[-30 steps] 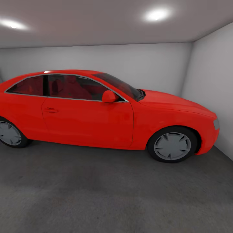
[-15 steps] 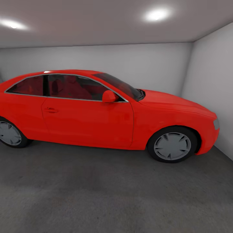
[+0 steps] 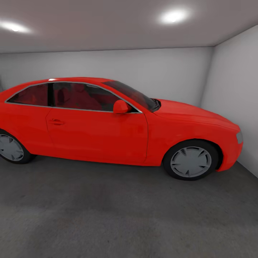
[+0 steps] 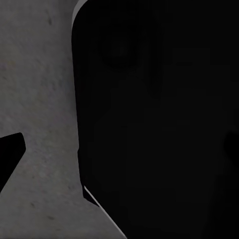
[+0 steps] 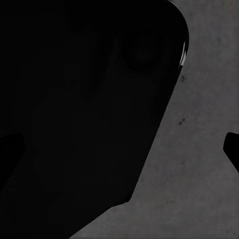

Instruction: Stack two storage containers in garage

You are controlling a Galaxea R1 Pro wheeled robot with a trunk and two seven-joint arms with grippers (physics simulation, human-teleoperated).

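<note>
- Nothing has moved since the earlier head frames: the view is identical, so base, head and scene stand at rest
- Left gripper: in the left wrist view one dark fingertip [image 4: 11, 152] shows at the frame's edge against grey concrete; I cannot tell whether the jaws are spread or pressed together
- Right gripper: in the right wrist view dark tips [image 5: 232, 149] sit at both edges, the gap between them showing bare concrete, so it looks spread with nothing pinched
- Both wrist cameras look down at the floor [image 3: 118, 215] past a large black part of the robot's body [image 4: 159, 119], which suggests the arms hang low at the sides
- Outward, the garage holds a red coupe [image 3: 107, 125] parked side-on before white-grey walls [image 3: 143, 70]
- The storage containers are nowhere to be pointed at here; no orange-red bin lies on the concrete ahead
- Judgement: the robot is between carries. A good next move would keep well apart from the car and choose the open concrete in front for stacking
</note>
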